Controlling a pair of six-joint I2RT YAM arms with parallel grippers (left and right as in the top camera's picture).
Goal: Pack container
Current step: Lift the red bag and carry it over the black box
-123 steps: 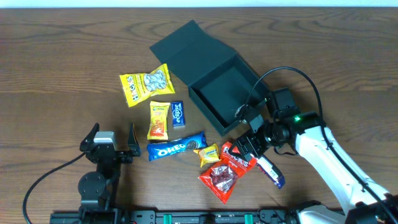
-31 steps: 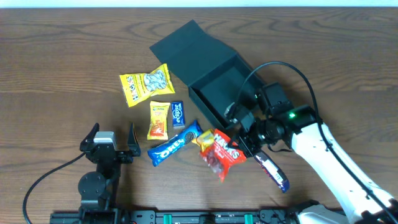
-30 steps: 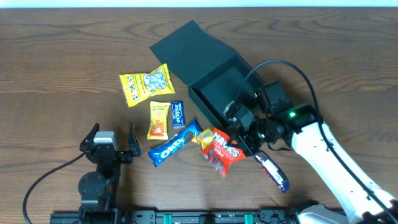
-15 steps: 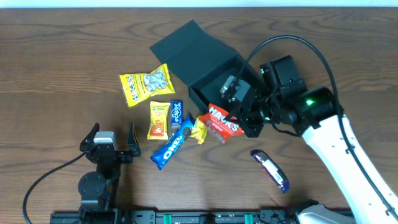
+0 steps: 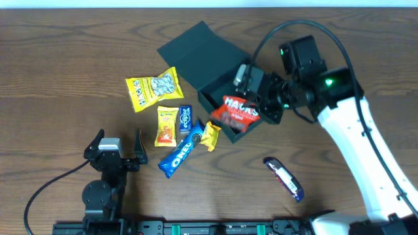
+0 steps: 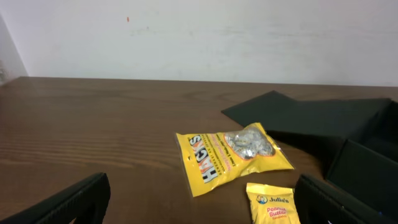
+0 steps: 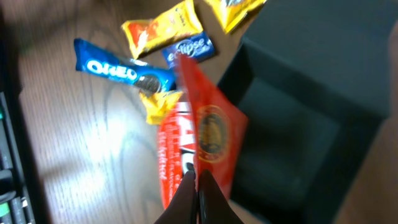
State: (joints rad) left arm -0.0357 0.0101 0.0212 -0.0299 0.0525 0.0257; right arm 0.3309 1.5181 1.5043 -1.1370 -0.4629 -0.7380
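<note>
Right gripper, pinched tight on red packet hanging over container front wall: carry it inward past the rim before release.

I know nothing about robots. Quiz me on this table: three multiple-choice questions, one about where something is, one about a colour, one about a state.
1. Where is the red packet?
A. Lying flat on the wood, far from the box.
B. Held by the right gripper at the container's near edge.
C. Let go, flat on the box floor.

2. What colour is the Oreo packet?
A. Green.
B. Blue.
C. White.

3. How is the container's lid?
A. Shut.
B. Taken away.
C. Folded open.

Answers: 1 B, the gripper pinches it over the box rim. 2 B, its wrapper is blue. 3 C, the flap lies back and the inside shows.
</note>
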